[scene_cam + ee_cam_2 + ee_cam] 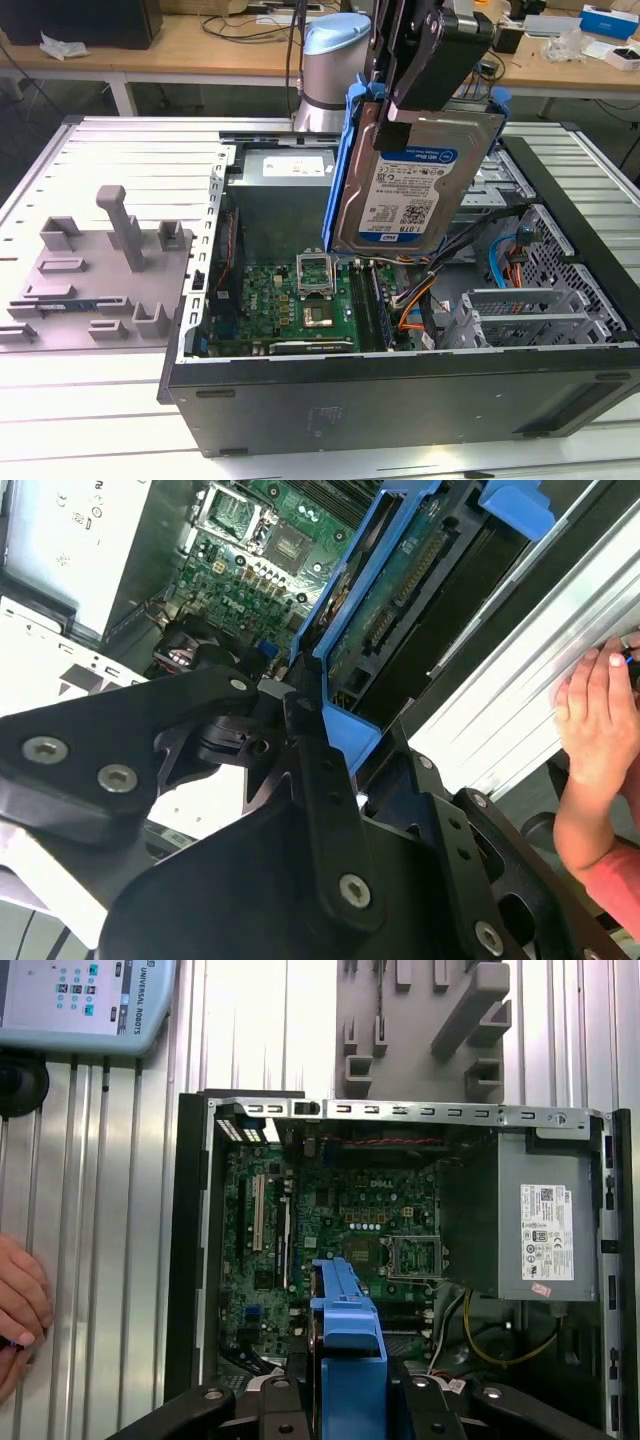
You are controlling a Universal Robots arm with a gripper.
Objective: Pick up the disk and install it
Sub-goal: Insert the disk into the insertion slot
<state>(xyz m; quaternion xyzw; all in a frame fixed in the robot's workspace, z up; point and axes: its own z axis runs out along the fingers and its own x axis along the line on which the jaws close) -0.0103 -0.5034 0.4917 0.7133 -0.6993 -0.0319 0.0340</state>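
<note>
The disk (410,185) is a silver hard drive with a white-and-blue label in a blue carrier bracket. It hangs tilted, label toward the camera, above the open computer case (400,385). My gripper (402,125) is shut on its upper end in the exterior view. In the second wrist view the black fingers (305,730) clamp the blue carrier (350,630) edge-on. In the first wrist view the carrier's blue edge (345,1330) sits over the motherboard (330,1230).
A grey fixture (110,270) with upright posts lies on the exterior view's left of the case. Inside the case are a power supply (540,1220), cables (500,270) and drive bays (520,310). A person's hand (600,710) rests on the table. A teach pendant (80,1000) lies nearby.
</note>
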